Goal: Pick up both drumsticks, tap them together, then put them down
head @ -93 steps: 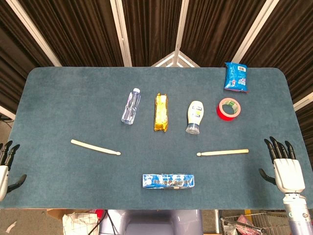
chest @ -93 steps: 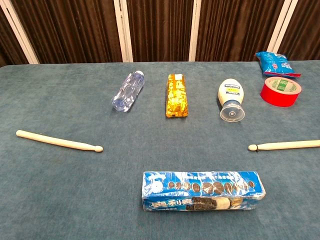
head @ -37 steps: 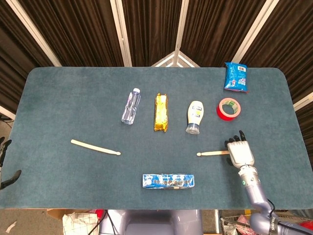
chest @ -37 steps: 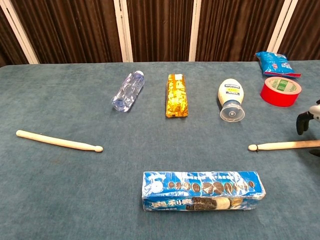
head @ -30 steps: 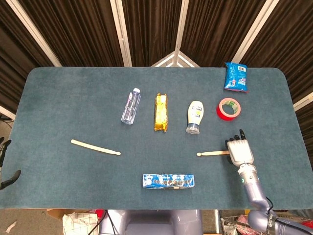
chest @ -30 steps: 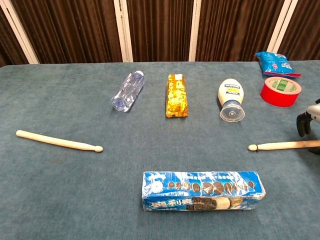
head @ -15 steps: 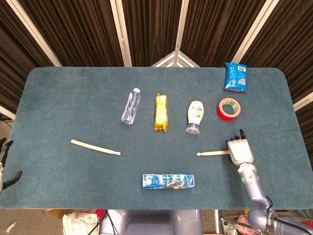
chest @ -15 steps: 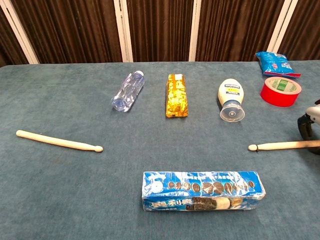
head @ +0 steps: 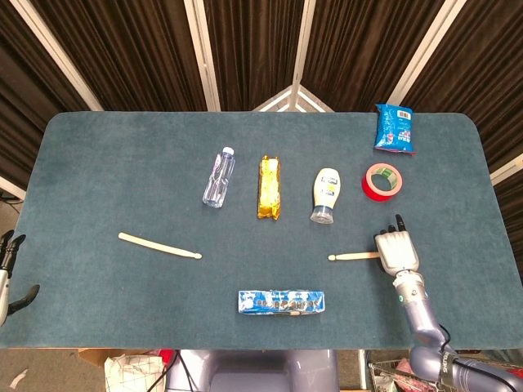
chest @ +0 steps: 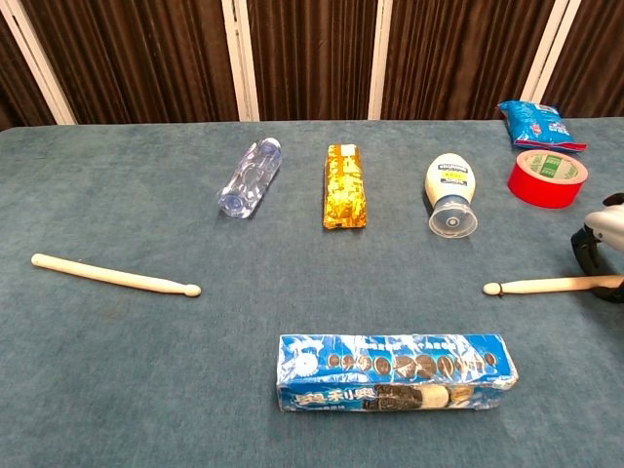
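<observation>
Two pale wooden drumsticks lie on the blue table. The left drumstick (head: 159,246) (chest: 115,275) rests untouched at the left, tip pointing right. The right drumstick (head: 354,256) (chest: 541,286) lies flat at the right, tip pointing left. My right hand (head: 396,251) (chest: 604,255) covers its butt end, fingers curled down around the stick, which still touches the table. My left hand (head: 6,273) hangs off the table's left edge with fingers apart, holding nothing, far from the left drumstick.
Across the middle lie a water bottle (head: 218,177), a gold snack pack (head: 270,187) and a mayonnaise bottle (head: 327,194). A red tape roll (head: 382,180) sits just beyond my right hand, with a blue chip bag (head: 395,128) behind it. A cookie pack (head: 281,301) lies near the front edge.
My right hand came in from the table's right edge to the right drumstick's butt end, and its fingers have curled down around it. The left hand barely shifted.
</observation>
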